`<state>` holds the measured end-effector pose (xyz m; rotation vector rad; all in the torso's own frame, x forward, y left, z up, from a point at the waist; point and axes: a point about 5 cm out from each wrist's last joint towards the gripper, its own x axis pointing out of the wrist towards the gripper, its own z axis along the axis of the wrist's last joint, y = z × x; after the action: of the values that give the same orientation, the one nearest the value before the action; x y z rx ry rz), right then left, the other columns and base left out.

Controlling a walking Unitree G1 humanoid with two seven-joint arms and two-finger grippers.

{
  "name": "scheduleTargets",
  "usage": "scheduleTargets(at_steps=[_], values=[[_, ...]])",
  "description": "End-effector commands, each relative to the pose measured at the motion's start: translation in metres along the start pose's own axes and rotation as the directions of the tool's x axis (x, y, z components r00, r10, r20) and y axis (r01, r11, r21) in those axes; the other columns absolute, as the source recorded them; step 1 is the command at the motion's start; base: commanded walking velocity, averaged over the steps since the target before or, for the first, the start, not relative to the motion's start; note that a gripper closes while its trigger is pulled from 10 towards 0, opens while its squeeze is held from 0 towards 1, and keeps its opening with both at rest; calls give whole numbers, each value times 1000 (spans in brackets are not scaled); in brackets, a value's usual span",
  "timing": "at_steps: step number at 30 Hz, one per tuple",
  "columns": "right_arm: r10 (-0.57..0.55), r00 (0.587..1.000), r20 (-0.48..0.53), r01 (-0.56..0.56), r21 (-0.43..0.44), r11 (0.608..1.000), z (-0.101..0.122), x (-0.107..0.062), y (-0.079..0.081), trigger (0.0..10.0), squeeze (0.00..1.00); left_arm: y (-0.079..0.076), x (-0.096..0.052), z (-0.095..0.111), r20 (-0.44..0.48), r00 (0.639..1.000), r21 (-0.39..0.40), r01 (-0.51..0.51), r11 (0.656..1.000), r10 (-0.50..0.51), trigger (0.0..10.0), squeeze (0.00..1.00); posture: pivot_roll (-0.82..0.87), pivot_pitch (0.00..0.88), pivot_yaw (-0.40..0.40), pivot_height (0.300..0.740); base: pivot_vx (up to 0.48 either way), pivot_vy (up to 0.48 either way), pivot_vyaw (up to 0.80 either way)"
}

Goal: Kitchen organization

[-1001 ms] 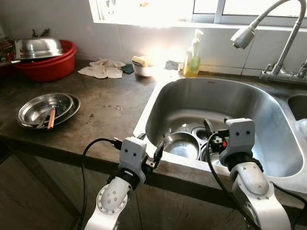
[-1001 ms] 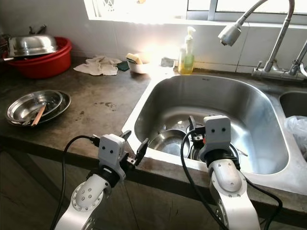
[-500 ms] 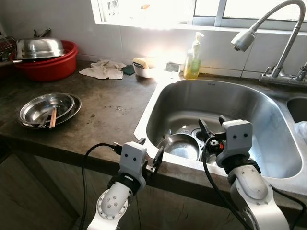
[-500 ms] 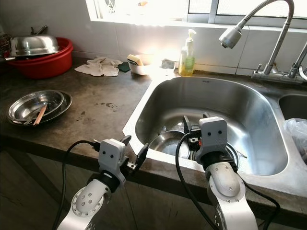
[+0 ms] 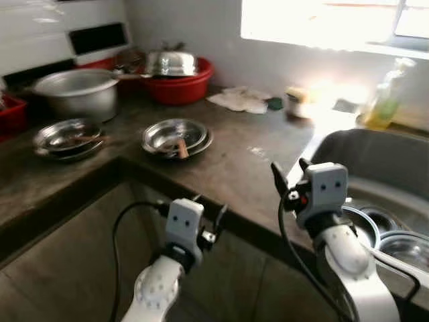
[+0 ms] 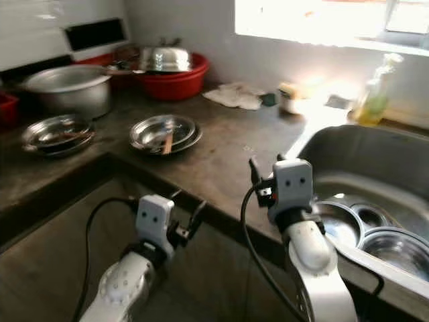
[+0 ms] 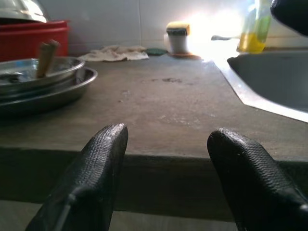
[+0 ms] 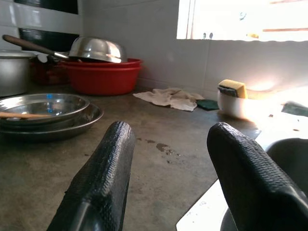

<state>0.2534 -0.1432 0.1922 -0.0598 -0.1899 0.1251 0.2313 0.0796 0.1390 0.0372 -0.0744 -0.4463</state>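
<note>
Two stacks of steel plates (image 5: 176, 137) sit mid-frame on the dark L-shaped counter (image 5: 248, 168), red basin (image 5: 179, 86) behind, sink (image 6: 375, 194) right. Left gripper (image 7: 163, 159) and right gripper (image 8: 168, 159) hover wide apart, empty.

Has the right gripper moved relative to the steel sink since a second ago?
Yes. The right gripper has left the steel sink basin, now over the dark countertop left of it.

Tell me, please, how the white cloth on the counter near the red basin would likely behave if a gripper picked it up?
The white cloth lies crumpled in soft folds, so it would probably droop limply rather than hold shape. It looks thin, so likely light. Pinched at one edge, it may unfold and drag across the counter towards the nearby small white bowl.
</note>
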Motion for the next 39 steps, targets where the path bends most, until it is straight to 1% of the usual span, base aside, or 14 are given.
scheduleTargets(at_steps=[1,7,16,19,24,28,31,36,38,39], values=[[1,1000,13,-1,13,1000,4,2,0,10000,0,1,-1,1,-1,1000,15,-1,1000,1,10000,0,92,0,-27,740,0,0,0],[36,999,20,-36,10,999,5,5,2,10000,0,1,-1,1,-4,1000,9,-5,1000,5,10000,0,96,0,-32,740,0,0,0],[74,997,9,-75,34,997,4,7,7,10000,0,2,-3,-2,-21,1000,14,-19,1000,19,10000,0,101,1,-42,740,0,451,751],[56,998,7,-56,53,997,5,9,5,10000,0,2,-3,-2,-28,999,14,-24,1000,25,10000,0,102,6,-42,740,0,0,0],[38,999,22,-39,43,998,8,11,-2,10000,0,2,-3,-1,-23,999,19,-25,999,26,10000,0,102,7,-43,740,0,0,0],[30,999,27,-31,45,999,8,11,-4,10000,0,0,-4,-1,-24,1000,19,-20,1000,20,10000,0,101,7,-42,740,0,0,0],[37,999,27,-38,45,998,8,10,-3,10000,0,0,-5,-2,-27,999,48,-16,999,17,10000,0,100,9,-43,740,0,0,0],[54,998,25,-55,53,997,8,10,1,10000,0,-1,-6,-4,-38,999,81,-4,997,7,10000,0,102,14,-41,740,49,-391,0],[57,998,27,-59,62,996,8,10,2,10000,0,-1,-6,-5,-36,999,57,-8,998,10,10000,0,102,14,-41,740,0,-424,0],[57,998,27,-59,62,996,8,10,2,10000,0,-1,-6,-5,-36,999,57,-8,998,10,10000,0,102,14,-41,740,0,-424,0]])
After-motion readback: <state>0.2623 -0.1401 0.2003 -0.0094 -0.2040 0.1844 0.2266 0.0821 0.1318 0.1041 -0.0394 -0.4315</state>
